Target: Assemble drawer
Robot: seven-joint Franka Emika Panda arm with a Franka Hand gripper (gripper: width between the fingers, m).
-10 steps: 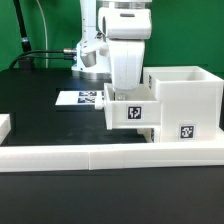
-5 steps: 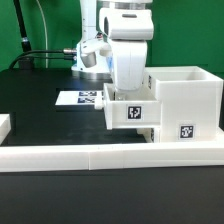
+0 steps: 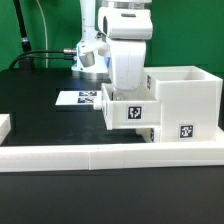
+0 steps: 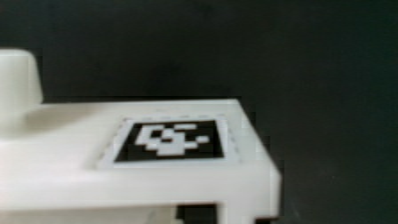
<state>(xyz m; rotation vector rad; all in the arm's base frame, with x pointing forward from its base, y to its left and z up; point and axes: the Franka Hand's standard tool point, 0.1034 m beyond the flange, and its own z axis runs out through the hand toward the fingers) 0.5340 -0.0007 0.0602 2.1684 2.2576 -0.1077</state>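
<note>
The drawer's large white housing [image 3: 186, 100] stands at the exterior view's right, open at the top, with a tag on its front. A smaller white tray [image 3: 130, 113] with a tag on its face sits against the housing's left side. My gripper [image 3: 128, 90] reaches straight down into this tray. Its fingertips are hidden behind the tray's wall. In the wrist view a tagged white corner [image 4: 173, 140] fills the lower left, and the dark table [image 4: 199, 213] shows beyond it. The gripper appears shut on the tray wall.
A long low white rail [image 3: 110, 155] runs across the front of the black table. The marker board [image 3: 80, 98] lies flat behind the tray. A small white piece [image 3: 4, 126] sits at the exterior view's left edge. Cables run at the back left.
The tray has shifted very slightly toward the exterior view's left. The housing has turned very slightly.
</note>
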